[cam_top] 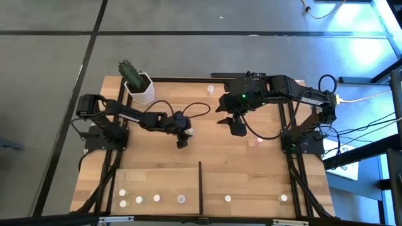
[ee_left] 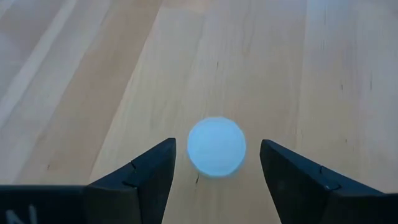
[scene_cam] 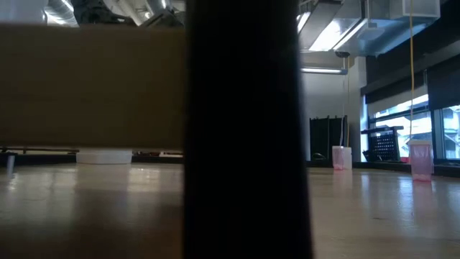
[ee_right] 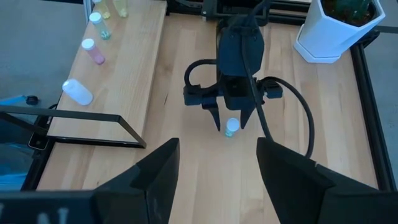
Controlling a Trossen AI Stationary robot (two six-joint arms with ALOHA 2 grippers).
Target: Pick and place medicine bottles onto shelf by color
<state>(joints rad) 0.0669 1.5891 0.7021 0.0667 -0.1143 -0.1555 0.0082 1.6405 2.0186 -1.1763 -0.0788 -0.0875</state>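
A small bottle with a round white cap (ee_left: 216,147) stands on the tabletop. My left gripper (ee_left: 216,177) points down over it, open, with one finger on each side of the cap and a gap at both. The right wrist view shows the same bottle (ee_right: 231,127) below my left gripper (ee_right: 231,119). In the high view my left gripper (cam_top: 182,140) is at the table's middle. My right gripper (cam_top: 237,129) is open and empty, to its right. The shelf (cam_top: 251,179) lies along the near edge, ending at a black divider (cam_top: 200,185), with several bottles on it (cam_top: 156,198).
A white hexagonal cactus pot (cam_top: 139,88) stands at the far left. One bottle (cam_top: 211,90) stands near the far edge and a pink bottle (cam_top: 258,140) stands right of centre. In the low view the divider (scene_cam: 244,129) blocks the middle, with two pink bottles (scene_cam: 420,160) to its right.
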